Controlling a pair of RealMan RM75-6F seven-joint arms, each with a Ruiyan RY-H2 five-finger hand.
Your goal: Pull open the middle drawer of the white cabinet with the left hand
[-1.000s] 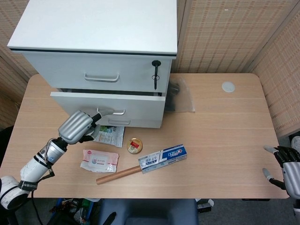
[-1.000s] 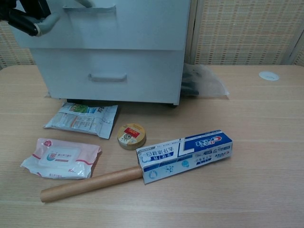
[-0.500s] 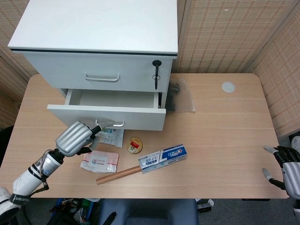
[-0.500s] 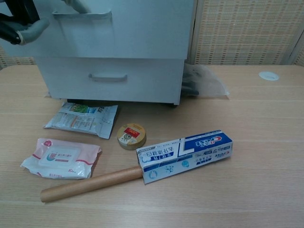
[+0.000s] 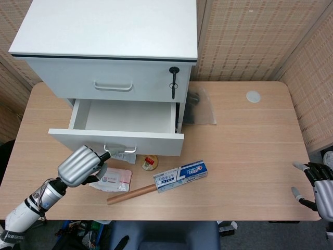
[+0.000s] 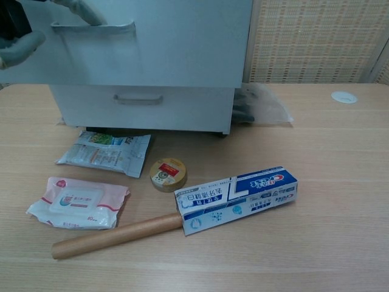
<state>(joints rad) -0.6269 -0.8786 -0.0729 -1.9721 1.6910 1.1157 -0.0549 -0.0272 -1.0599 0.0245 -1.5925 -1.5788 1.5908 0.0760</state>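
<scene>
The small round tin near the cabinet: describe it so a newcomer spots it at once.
Start at the white cabinet and drop to the table just below its open middle drawer. The round tin lies between the green packet and the toothpaste box. It is the only round, yellow-rimmed thing there.

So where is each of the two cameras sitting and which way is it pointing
Head view: high above the near table edge, angled down on the white cabinet, its open middle drawer and the whole table; shows the left robot hand at the drawer handle with its forearm, and the right robot hand.
Chest view: lower, but well above the table, angled down on it, facing the cabinet front; shows only the left robot hand's fingers.
Shared: drawer, toothpaste box, wet wipes pack.
</scene>
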